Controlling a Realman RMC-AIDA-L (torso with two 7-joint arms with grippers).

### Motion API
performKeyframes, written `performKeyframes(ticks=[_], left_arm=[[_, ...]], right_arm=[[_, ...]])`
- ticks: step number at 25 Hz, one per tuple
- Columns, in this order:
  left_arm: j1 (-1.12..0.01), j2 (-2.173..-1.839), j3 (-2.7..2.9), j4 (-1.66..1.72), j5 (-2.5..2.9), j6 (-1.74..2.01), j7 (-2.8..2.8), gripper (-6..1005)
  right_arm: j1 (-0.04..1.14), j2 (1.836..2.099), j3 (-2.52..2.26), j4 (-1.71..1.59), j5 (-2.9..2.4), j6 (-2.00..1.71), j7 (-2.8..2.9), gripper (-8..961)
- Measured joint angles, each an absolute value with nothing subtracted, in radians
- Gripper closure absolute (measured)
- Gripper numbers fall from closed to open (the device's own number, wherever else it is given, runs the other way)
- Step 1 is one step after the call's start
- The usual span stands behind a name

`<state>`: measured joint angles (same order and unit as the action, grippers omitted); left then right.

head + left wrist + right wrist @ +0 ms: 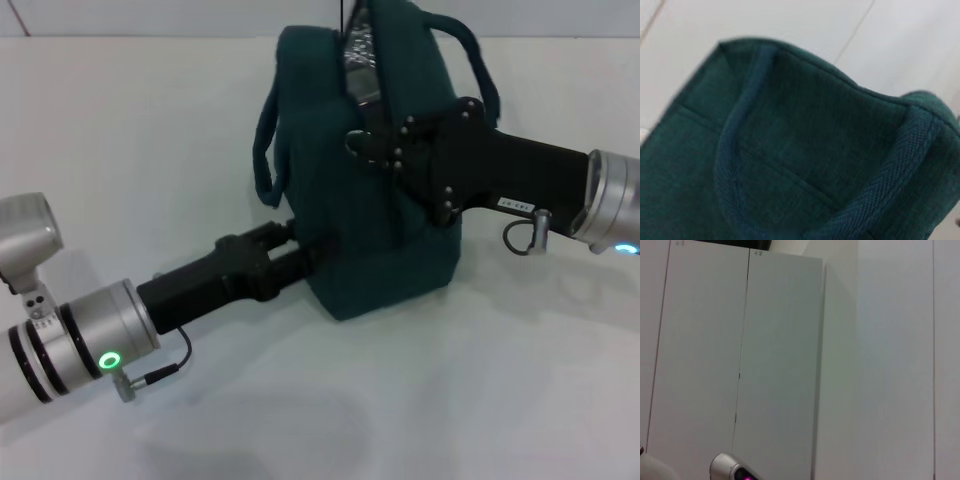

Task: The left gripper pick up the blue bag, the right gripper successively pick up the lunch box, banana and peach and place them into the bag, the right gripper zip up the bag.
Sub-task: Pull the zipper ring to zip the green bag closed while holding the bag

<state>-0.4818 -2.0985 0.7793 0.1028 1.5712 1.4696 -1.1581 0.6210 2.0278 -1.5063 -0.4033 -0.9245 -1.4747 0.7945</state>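
Note:
The blue bag (380, 230) stands upright on the white table, its top partly open at the far end, where silver foil lining (358, 50) shows. My left gripper (300, 250) is low at the bag's left side, still open and closing on the fabric there. The left wrist view is filled by the bag's cloth (805, 125) and a loop handle (730, 150). My right gripper (355, 145) reaches in from the right and sits on the bag's top along the zipper line, its tips together on the zipper. The lunch box, banana and peach are out of view.
The white table (480, 400) spreads around the bag. One loop handle (265, 150) hangs down the bag's left side. The right wrist view shows a white cabinet (740, 365) and wall, with part of a silver robot arm at the bottom edge.

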Motion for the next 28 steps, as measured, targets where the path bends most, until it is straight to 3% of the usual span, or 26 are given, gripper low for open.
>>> performKeyframes(ticks=[18, 28], left_arm=[[-0.485, -2.098, 0.783, 0.101, 1.533, 1.46, -1.057, 643], [-0.481, -2.094, 0.851, 0.104, 1.543, 1.467, -0.986, 729]], right_arm=[[0.59, 2.028, -1.497, -0.4, -0.81, -1.458, 0.794, 942], [0.584, 2.028, -1.497, -0.355, -0.694, -1.436, 0.793, 942]])
